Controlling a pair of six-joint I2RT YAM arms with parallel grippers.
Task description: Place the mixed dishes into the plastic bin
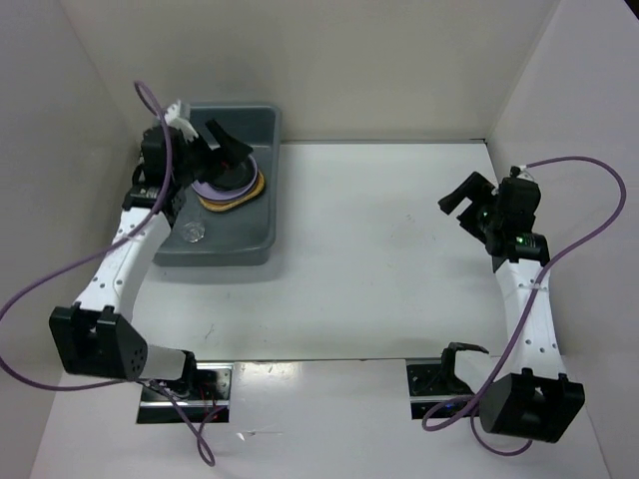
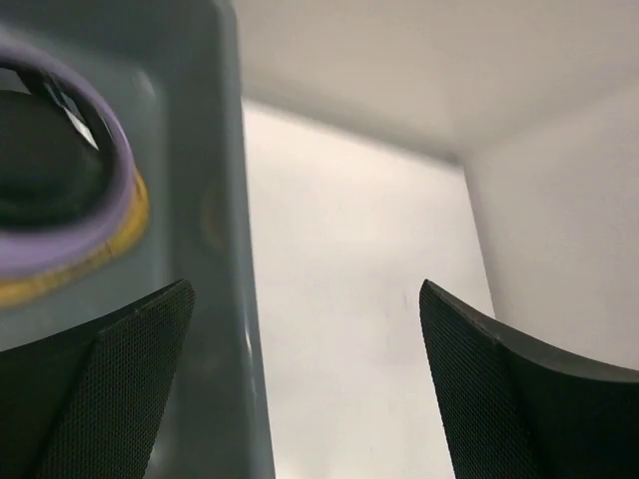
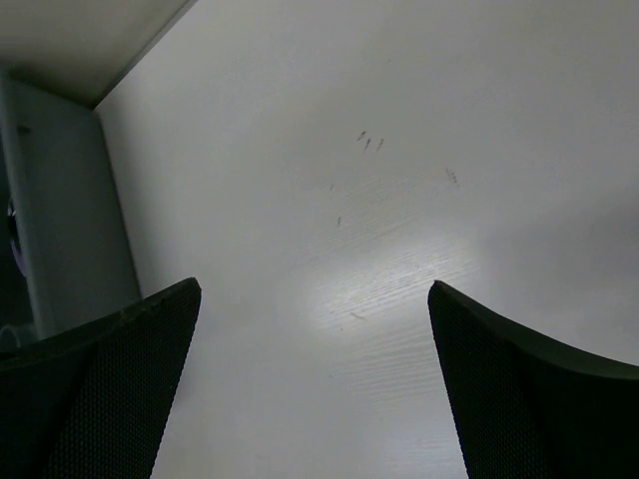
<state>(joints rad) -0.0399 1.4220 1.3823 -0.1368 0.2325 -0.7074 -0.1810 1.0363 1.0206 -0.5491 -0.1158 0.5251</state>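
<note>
From above, the grey-blue bin [image 1: 262, 190] sits at ten o'clock on the table [image 1: 379, 249], and the left claw [image 1: 226, 150] hangs wide open over the lavender plate [image 1: 207, 189] inside it. The left wrist view shows the black dish [image 2: 40, 160] lying on that plate, at nine o'clock. In the right wrist view the right claw [image 3: 315, 389] is wide open above the table, holding nothing, with the bin at nine o'clock.

Left gripper [image 2: 306, 294] hangs with its jaws spread wide and nothing between them, both fingers [image 2: 110, 389] over the plastic bin [image 2: 222, 190]. The bin's wall runs straight up the view. Inside, close to that wall, the black round dish [image 2: 45, 165] sits on the lavender round plate [image 2: 118, 195]. A yellow-orange plate edge [image 2: 138, 212] peeks out beneath; which plate it is, hard to tell.
</note>
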